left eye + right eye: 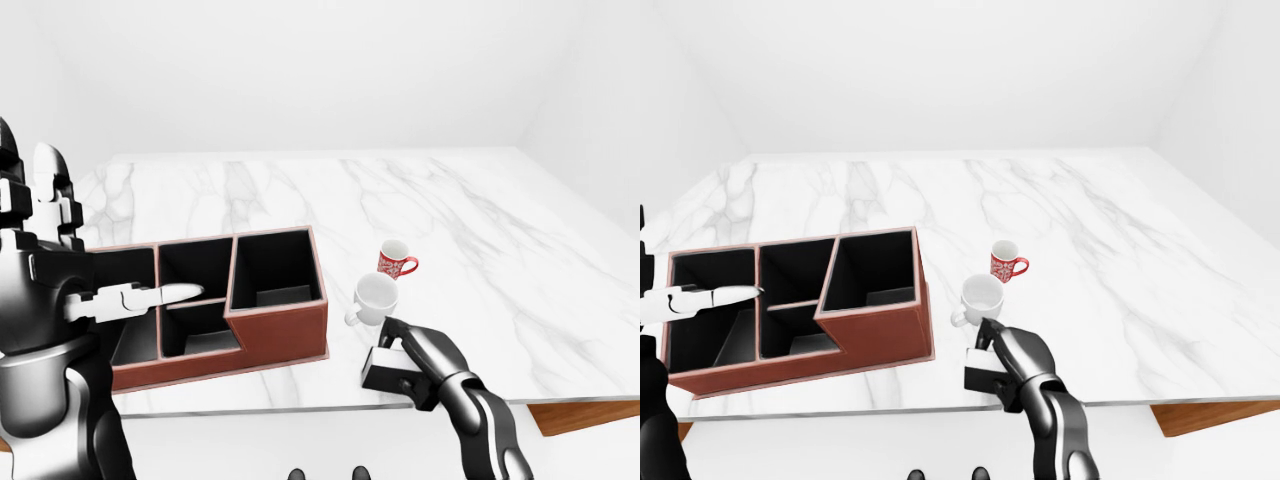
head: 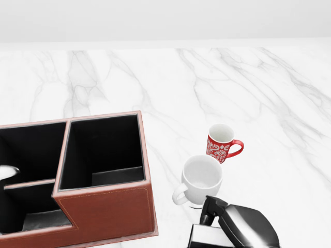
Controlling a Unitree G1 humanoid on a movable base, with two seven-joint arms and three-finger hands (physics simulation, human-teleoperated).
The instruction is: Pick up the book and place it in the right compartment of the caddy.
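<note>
Reddish-brown caddy (image 2: 108, 206), white mug (image 2: 199, 181), red white-patterned mug (image 2: 221, 143), white-marbled table (image 2: 207, 88).

A white marble table (image 1: 480, 220) with grey veining filled most of the scene, its far edge meeting a plain white wall (image 1: 300, 70) that ran unbroken across the room. A second white wall (image 1: 600, 90) closed in on the right, joining the far one at a soft corner. Light was even and diffuse, casting only faint shadows on the stone. Beneath the table's near edge at right, a strip of brown wooden floor (image 1: 590, 415) showed beside a pale grey surface (image 1: 250, 440).
</note>
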